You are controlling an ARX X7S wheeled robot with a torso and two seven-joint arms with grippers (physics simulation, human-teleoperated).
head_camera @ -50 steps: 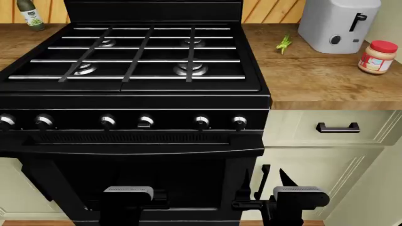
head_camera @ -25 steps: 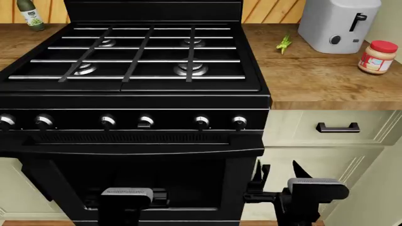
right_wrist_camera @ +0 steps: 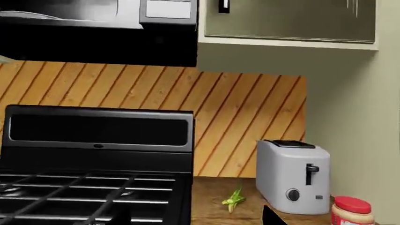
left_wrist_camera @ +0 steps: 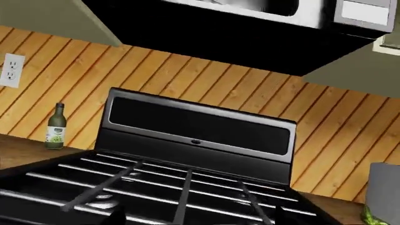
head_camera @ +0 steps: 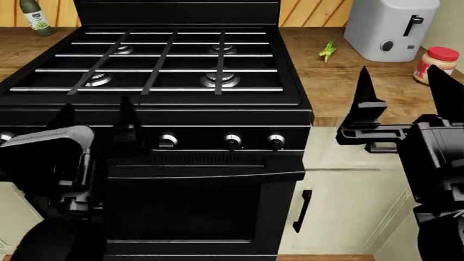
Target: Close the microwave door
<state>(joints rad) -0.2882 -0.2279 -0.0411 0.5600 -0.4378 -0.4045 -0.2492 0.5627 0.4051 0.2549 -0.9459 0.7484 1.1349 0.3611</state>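
The microwave [left_wrist_camera: 262,11] hangs above the black stove, and only its lower edge shows at the top of both wrist views, with a pale control panel [right_wrist_camera: 166,9] on its right side. I cannot tell how its door stands, and the head view does not reach it. My left gripper [head_camera: 96,115] is open in front of the stove's knob panel, its tips barely showing in the left wrist view [left_wrist_camera: 200,216]. Raised and open beside the counter edge to the right of the stove is my right gripper [head_camera: 399,81], with nothing between its fingers [right_wrist_camera: 195,218].
The stove [head_camera: 167,65] has grates and a raised back panel [left_wrist_camera: 200,124]. On the wooden counter [head_camera: 362,92] to its right stand a toaster [head_camera: 388,27], a red-lidded jar [head_camera: 436,66] and a small green vegetable [head_camera: 327,50]. A green bottle [head_camera: 32,16] stands back left.
Both arms have risen from low in front of the oven door to stove-top height. The right gripper has also shifted right, toward the counter.
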